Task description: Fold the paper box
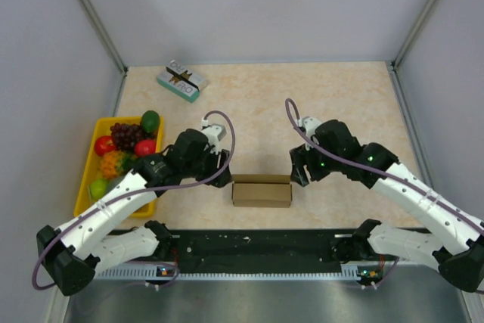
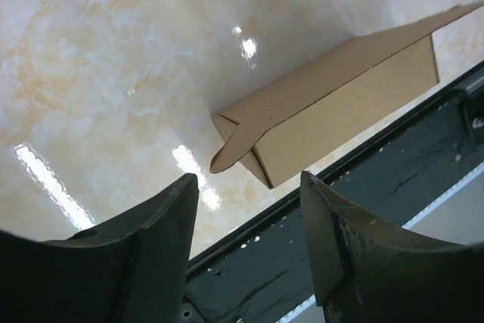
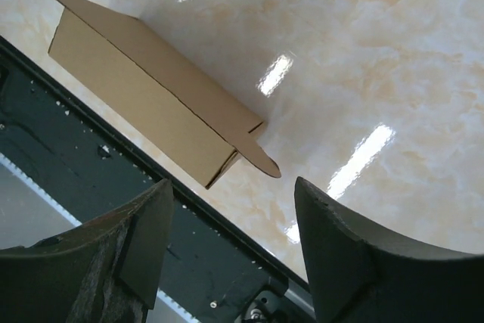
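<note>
I judge the plain brown cardboard paper box (image 1: 262, 191) mostly folded, a shallow block on the marbled desk (image 1: 318, 104) near its front edge, end tabs sticking out untucked; left claw (image 1: 222, 170) and right claw (image 1: 295, 169) flank it, both apart, gripping nothing

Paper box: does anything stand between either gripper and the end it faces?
Nothing visible does. Only bare table separates the left gripper from the paper box, and the right gripper from its other end; both stand open, touching nothing.
</note>
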Controlling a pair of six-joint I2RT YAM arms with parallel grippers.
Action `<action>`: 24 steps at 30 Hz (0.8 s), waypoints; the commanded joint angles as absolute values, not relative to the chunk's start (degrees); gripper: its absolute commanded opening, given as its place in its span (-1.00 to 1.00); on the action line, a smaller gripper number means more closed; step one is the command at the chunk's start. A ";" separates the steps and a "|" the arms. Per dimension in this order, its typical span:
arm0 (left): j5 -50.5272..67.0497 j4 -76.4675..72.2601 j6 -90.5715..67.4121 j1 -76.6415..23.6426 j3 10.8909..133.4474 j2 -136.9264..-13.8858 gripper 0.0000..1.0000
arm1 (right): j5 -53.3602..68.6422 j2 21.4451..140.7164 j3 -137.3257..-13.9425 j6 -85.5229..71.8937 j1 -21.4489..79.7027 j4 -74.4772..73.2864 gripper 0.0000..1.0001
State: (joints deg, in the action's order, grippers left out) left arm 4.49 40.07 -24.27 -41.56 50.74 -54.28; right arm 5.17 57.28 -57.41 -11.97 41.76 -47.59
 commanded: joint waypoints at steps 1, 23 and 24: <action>11.07 42.46 -16.53 -41.57 54.23 -58.26 0.17 | 7.48 58.62 -56.60 -14.15 40.78 -45.18 0.25; 12.04 40.26 -16.26 -41.66 53.26 -60.91 -0.24 | 7.03 61.43 -51.68 -13.54 40.87 -40.87 -0.42; 12.04 40.17 -16.17 -41.66 53.09 -60.91 -0.24 | 7.03 61.70 -51.77 -13.45 40.87 -40.78 -0.42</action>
State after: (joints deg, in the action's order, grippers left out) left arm 10.90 42.09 -15.94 -41.56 51.88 -60.93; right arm 6.37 62.11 -51.79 -13.19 41.36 -43.70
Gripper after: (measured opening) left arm 0.383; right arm 0.290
